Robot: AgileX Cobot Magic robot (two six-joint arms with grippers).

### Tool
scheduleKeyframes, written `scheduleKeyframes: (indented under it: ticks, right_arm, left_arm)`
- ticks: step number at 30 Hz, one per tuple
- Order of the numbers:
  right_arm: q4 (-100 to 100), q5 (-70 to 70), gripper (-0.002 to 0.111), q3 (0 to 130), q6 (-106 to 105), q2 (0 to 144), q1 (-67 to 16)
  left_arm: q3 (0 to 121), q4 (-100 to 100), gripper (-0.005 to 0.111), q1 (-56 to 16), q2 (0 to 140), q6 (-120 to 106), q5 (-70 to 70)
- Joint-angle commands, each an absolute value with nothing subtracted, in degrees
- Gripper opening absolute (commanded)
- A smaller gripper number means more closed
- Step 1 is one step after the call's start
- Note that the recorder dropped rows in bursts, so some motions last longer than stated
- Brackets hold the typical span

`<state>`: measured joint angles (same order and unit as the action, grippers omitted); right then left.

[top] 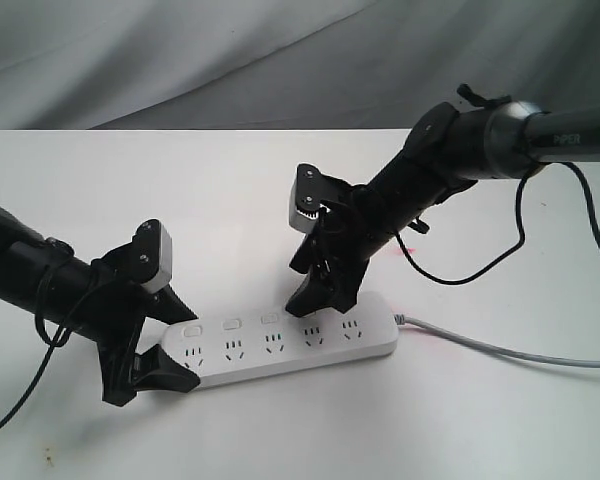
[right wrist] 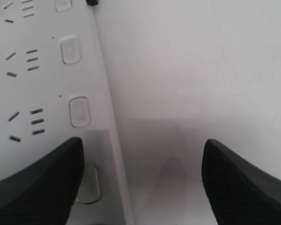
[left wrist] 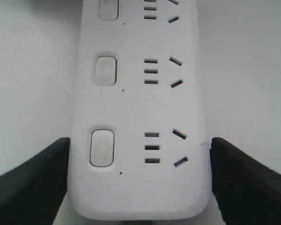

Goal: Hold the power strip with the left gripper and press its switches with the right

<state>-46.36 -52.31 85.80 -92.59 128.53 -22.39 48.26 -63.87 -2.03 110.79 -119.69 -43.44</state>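
Observation:
The white power strip [top: 280,345] lies on the table with its grey cord [top: 500,348] running off to the right. My left gripper [top: 175,340] is shut on the strip's left end. In the left wrist view its gripper [left wrist: 139,157] has both jaws pressed against the strip's [left wrist: 136,187] long sides, next to the end switch [left wrist: 102,147]. My right gripper [top: 322,298] hangs open over the strip's right half and hides the switches there. One of its fingers [right wrist: 42,183] partly covers a switch [right wrist: 89,185]. Contact cannot be told. The other finger is over bare table.
Three switches [top: 231,323] show in a row between the two grippers. The white table [top: 460,420] ends at a grey cloth backdrop [top: 230,60]. A black cable [top: 480,265] loops down from the right arm behind the strip.

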Motion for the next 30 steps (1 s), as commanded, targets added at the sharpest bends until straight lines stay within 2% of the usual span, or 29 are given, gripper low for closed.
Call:
scheduleKeyframes:
  ticks: [1, 21, 30]
  right_arm:
    - [-40.4, -49.7, 0.066, 85.1, -92.7, 130.2, -22.5]
    - [-31.0, -47.6, 0.066, 85.1, -86.8, 130.2, -20.9]
    - [-49.7, -55.2, 0.066, 85.1, -97.4, 125.5, -18.0]
  left_arm:
    - [48.6, -64.1, 0.0, -2.2, 110.7, -120.0, -43.7]
    - [48.6, -64.1, 0.0, -2.2, 110.7, -120.0, -43.7]
    - [48.6, -64.1, 0.0, -2.2, 110.7, -120.0, -43.7]
